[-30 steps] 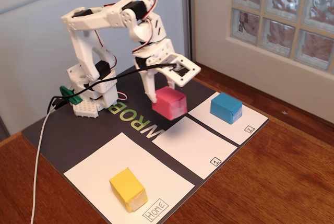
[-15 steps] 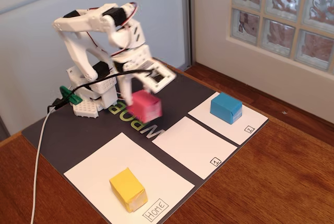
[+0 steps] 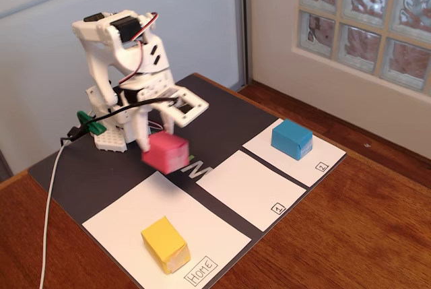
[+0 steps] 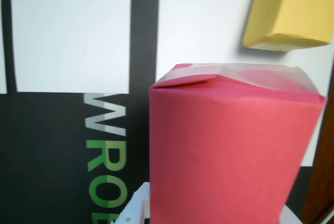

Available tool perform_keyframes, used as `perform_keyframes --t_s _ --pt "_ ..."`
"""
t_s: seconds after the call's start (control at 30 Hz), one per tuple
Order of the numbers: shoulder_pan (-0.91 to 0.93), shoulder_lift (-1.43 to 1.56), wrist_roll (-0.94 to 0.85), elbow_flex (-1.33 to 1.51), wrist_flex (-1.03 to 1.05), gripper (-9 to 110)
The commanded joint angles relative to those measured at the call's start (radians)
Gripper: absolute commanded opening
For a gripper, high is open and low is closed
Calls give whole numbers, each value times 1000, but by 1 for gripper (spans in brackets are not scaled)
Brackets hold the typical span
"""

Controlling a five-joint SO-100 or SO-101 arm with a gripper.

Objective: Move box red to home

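Observation:
The red box [image 3: 165, 152] is a pinkish-red paper-wrapped block held in my gripper [image 3: 156, 146], lifted above the dark mat near the far edge of the home sheet [image 3: 121, 218]. In the wrist view the red box [image 4: 229, 151] fills the lower right, with a white finger [image 4: 134, 208] against its left side. The home sheet is the largest white rectangle, with a "HOME" label [image 3: 201, 270] at its near corner. It shows in the wrist view [image 4: 203, 20] beyond the box. The gripper is shut on the red box.
A yellow block [image 3: 165, 243] lies on the home sheet, also in the wrist view [image 4: 289, 10]. A blue block [image 3: 291, 139] sits on the sheet marked "2". The sheet marked "1" [image 3: 252, 188] is bare. A white cable [image 3: 50, 201] trails left of the mat.

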Motion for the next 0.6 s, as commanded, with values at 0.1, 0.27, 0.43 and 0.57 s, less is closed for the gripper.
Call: perform_keyframes --t_s 0.1,0.27,0.43,0.57 --pt "127 -18 -51 -5 -12 -1" --pt "225 -69 -87 -5 -14 -1" --pt "279 -137 -112 -5 -44 -1" --pt "253 -207 -114 -3 -71 -1"
